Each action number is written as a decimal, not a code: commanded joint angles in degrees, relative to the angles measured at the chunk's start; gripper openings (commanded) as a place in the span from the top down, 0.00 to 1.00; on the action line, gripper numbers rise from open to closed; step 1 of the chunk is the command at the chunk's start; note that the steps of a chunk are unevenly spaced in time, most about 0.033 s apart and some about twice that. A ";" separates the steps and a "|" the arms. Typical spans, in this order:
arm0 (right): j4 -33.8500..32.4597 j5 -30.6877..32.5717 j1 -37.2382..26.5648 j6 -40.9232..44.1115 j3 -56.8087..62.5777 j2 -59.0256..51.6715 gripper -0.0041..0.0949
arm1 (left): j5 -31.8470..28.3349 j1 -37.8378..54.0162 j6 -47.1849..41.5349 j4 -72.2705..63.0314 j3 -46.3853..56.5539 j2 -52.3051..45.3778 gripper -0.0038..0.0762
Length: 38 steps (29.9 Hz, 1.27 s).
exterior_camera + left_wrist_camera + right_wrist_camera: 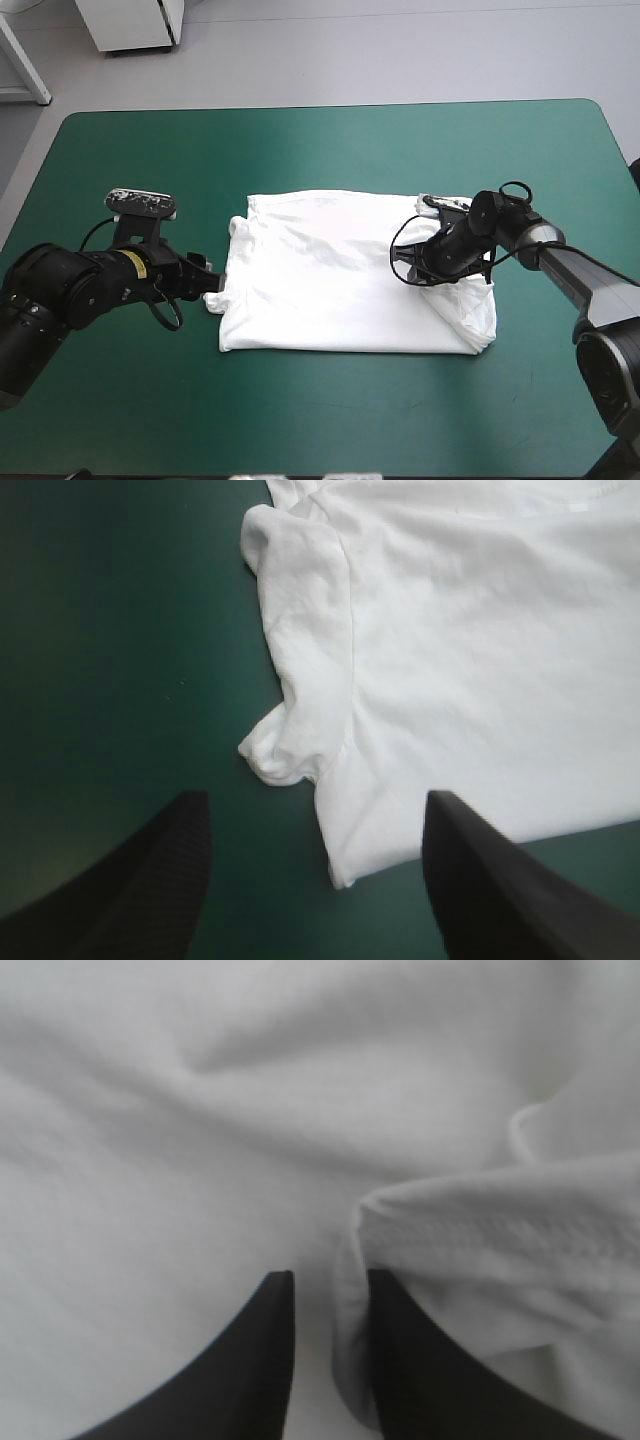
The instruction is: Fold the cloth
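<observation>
- The white T-shirt [340,280] lies near the middle of the table, spread mostly flat on the teal-green cover [300,140]. Its right end is rumpled and turned over on itself.
- The left gripper [208,283] sits high above the shirt's left edge. In the high view its black fingers are small and dark against the arm, so their stance is hard to read there.
- The left wrist view settles it: the two fingers stand wide apart, released, with nothing held.
- Ahead of them lies a bunched short sleeve [305,680], its rounded end pointing toward the gap between the fingers. Neither finger touches cloth.
- The far part of the shirt runs out of the left wrist view, so no neckline or opposite side shows there.
- The right gripper [404,262] is over the shirt's right part, and its wrist and cable hide the cloth directly beneath it in the high view.
- In the right wrist view its fingers are nearly together, opening around a raised fold of the shirt that stands in the narrow slot between them.
- A stitched hem [500,1235] curls just beside one finger. White fabric fills the rest of that view, without an outer edge or any cover showing.
</observation>
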 commanded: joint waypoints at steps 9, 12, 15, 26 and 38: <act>-5.77 4.99 0.00 2.70 -1.71 -18.83 0.50 | -1.12 -0.34 0.17 -0.17 -1.90 -0.78 0.40; -18.61 10.18 0.00 9.60 -0.95 -24.46 0.50 | -1.00 -0.34 0.89 -0.30 -1.90 -0.78 0.40; -26.63 15.76 0.00 13.01 0.27 -29.41 0.50 | 0.79 -0.34 2.10 -1.10 -1.90 0.13 0.40; -28.39 17.77 0.00 18.60 3.54 -39.79 0.51 | 7.73 -0.45 5.12 -5.94 -1.90 13.46 0.40; -28.49 17.90 0.00 18.83 3.54 -39.79 0.51 | -2.43 -0.45 4.90 -7.84 8.10 18.84 0.40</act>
